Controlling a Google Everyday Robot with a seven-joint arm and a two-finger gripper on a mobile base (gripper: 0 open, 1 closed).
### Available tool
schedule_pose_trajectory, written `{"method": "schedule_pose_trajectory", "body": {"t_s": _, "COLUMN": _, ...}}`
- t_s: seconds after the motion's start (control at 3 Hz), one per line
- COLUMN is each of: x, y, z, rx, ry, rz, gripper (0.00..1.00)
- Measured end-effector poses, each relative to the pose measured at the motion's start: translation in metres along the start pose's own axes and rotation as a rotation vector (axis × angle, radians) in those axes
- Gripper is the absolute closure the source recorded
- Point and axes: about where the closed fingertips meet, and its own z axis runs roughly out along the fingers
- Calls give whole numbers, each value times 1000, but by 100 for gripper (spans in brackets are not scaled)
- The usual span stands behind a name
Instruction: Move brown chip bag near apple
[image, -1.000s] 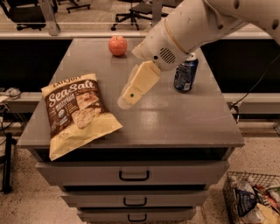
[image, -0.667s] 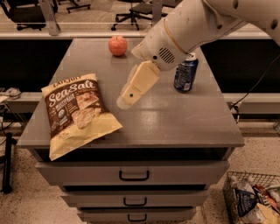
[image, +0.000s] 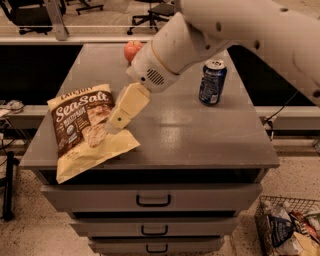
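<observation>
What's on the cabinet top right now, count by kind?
Chip bags: 1, the brown chip bag
Apples: 1, the apple
Soda cans: 1, the blue soda can
Total: 3
Not counted: the gripper, above the bag's right edge.

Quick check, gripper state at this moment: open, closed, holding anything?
Gripper: above the right edge of the brown chip bag, front left of the cabinet top; open or closed cannot be told, nor any hold on the bag.
</observation>
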Motion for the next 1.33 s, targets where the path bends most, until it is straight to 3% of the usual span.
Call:
{"method": "schedule_pose_trajectory", "body": {"t_s": 0.67, "x": 12, "y": 2, "z": 64, "rx": -27, "ry": 107, "rz": 52, "gripper": 1}}
{"method": "schedule_pose_trajectory", "body": {"t_s": 1.33, "x": 24, "y": 3, "z": 79, "rx": -14, "ry": 142, "rz": 84, "gripper": 47}}
